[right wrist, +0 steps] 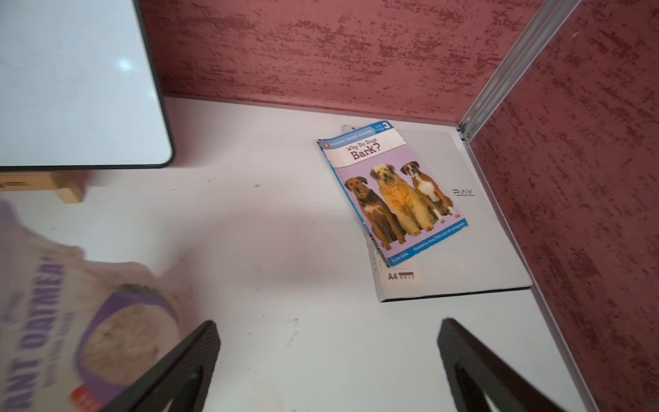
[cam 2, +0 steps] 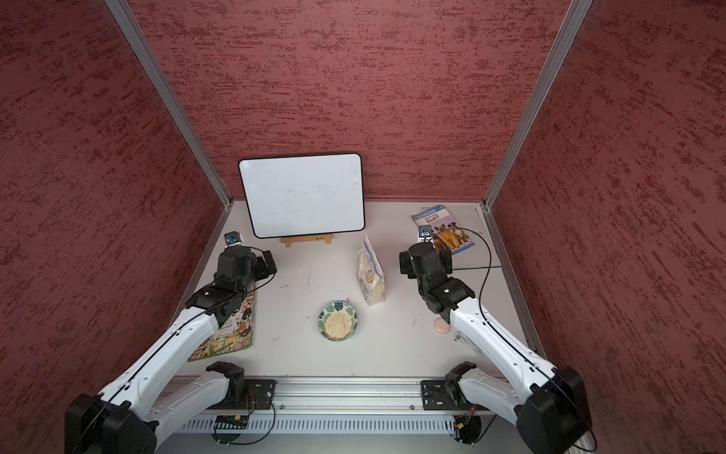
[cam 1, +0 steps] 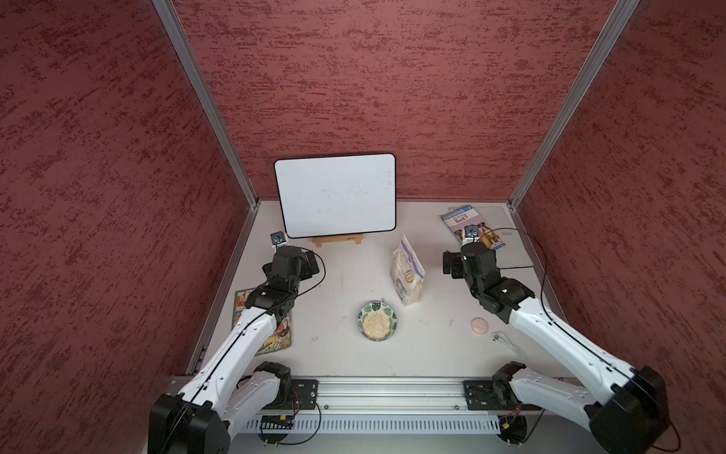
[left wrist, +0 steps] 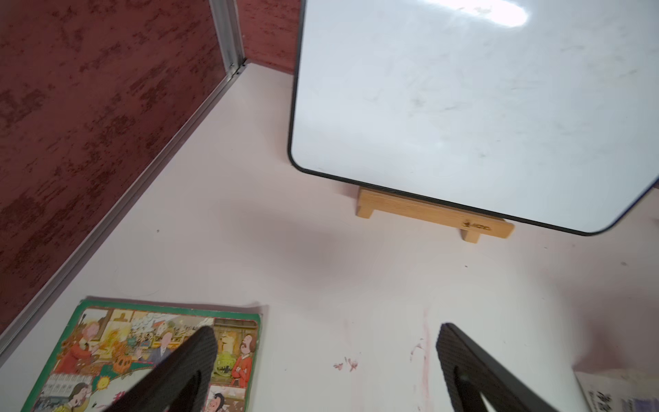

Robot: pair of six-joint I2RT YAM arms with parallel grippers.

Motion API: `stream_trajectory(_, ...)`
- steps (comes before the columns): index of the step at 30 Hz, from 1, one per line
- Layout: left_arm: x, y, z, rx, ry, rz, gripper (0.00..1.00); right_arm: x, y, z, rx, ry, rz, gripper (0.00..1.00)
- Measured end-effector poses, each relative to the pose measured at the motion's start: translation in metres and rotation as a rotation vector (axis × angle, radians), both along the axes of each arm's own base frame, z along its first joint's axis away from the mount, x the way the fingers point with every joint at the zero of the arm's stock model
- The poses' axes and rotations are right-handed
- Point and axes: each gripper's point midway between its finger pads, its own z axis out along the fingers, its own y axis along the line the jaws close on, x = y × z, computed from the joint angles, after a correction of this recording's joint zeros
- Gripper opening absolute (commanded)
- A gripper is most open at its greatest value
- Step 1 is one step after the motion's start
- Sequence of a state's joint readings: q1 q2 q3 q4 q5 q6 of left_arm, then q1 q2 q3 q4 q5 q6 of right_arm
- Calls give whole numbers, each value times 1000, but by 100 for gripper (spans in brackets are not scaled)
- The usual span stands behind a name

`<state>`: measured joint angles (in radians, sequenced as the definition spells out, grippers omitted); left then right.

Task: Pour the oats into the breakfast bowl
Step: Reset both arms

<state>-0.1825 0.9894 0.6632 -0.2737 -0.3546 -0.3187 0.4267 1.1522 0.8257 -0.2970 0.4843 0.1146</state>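
Observation:
The oats bag (cam 1: 407, 271) (cam 2: 370, 273) stands upright right of centre, clear with a white-and-purple label and a gold seal. Just in front of it sits the leaf-patterned breakfast bowl (cam 1: 363, 312) (cam 2: 326, 312), with a heap of pale oat flakes (cam 1: 376, 324) inside. My left gripper (left wrist: 326, 331) hovers open over bare table at the left, far from both. Right of the bag, not touching it, my right gripper (right wrist: 328, 328) is open and holds nothing. The bag (right wrist: 71, 321) appears blurred beside one of its fingers.
A whiteboard (cam 1: 336, 194) leans on a wooden stand (cam 1: 338, 241) at the back. A dog book (cam 1: 471, 232) lies on a white pad (cam 1: 514, 247) at the back right. A picture book (cam 1: 281, 334) lies under the left arm. A pink disc (cam 1: 479, 325) and a white cable (cam 1: 506, 342) are front right.

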Motion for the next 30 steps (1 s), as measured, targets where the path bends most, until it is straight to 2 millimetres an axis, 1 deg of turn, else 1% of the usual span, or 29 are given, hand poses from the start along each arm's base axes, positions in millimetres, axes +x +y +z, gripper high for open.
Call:
stream_trajectory(2, 4, 16, -10, -4, -9, 43, 100, 17, -23, -18, -18, 37, -41, 99)
stream_trajectory(3, 7, 21, -13, 2, -15, 48, 100, 25, -35, -24, -10, 37, -60, 99)
stream_trajectory(6, 24, 26, -26, 41, -3, 22, 100, 41, -71, -37, 60, 6, -126, 99)
stream_trajectory(9, 36, 27, -46, 72, 43, -3, 100, 46, -101, -47, 110, -41, -178, 99)
stream_trajectory(11, 43, 28, -56, 74, 51, -11, 100, 47, -111, -57, 124, -66, -190, 99)
stream_trajectory(14, 54, 29, -64, 75, 25, -25, 100, 52, -106, -76, 150, -62, -152, 99)
stream_trajectory(18, 65, 27, -81, 87, 23, -51, 100, 62, -100, -91, 172, -81, -118, 99)
stream_trajectory(21, 72, 23, -87, 100, 24, -92, 100, 58, -97, -101, 181, -89, -101, 99)
stream_trajectory(23, 78, 18, -84, 110, -1, -136, 100, 52, -94, -103, 189, -115, -82, 99)
stream_trajectory(26, 84, 12, -71, 112, -96, -185, 100, 48, -87, -104, 197, -148, -41, 99)
stream_trajectory(28, 82, 15, -71, 103, -127, -197, 100, 47, -83, -102, 201, -183, -9, 99)
stream_trajectory(30, 78, 17, -75, 93, -141, -210, 100, 47, -79, -106, 203, -193, 13, 99)
